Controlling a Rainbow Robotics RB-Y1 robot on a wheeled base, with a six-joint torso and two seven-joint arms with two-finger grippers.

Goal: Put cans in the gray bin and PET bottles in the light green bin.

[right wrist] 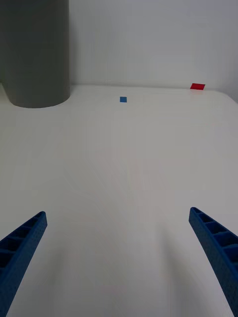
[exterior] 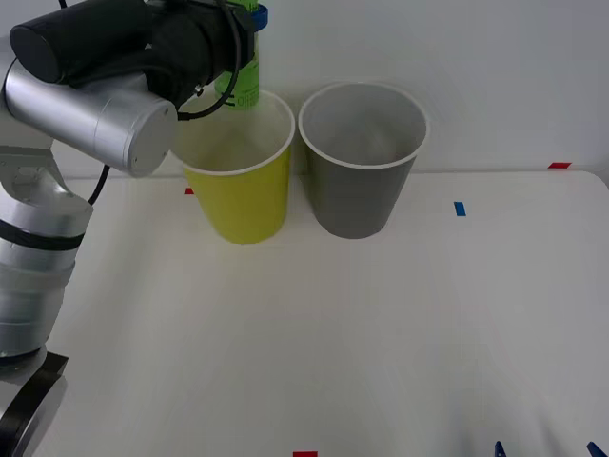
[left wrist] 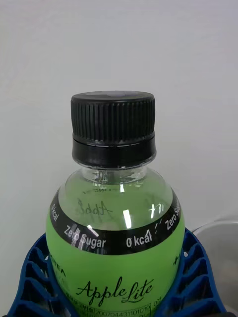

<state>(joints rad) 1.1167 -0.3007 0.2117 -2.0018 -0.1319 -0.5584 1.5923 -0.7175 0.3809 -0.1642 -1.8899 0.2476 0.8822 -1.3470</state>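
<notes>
My left gripper (exterior: 249,21) is shut on the PET bottle (exterior: 245,74) and holds it upright over the back rim of the light green bin (exterior: 243,205). In the left wrist view the bottle (left wrist: 116,233) shows its bright green label and black ribbed cap, with blue fingers (left wrist: 34,277) cupping both sides. The gray bin (exterior: 362,195) stands just right of the green one, and both are upright. My right gripper (exterior: 542,449) waits at the table's near right edge, open (right wrist: 119,257) over bare table, with the gray bin (right wrist: 34,54) far ahead of it. Cans are out of view.
The bins stand on a white table (exterior: 381,333) before a white wall. Small tape marks lie on the table: blue (exterior: 460,208) and red (exterior: 559,166) at the right, red (exterior: 304,454) at the near edge. The left arm's silver elbow (exterior: 90,105) juts over the table's left.
</notes>
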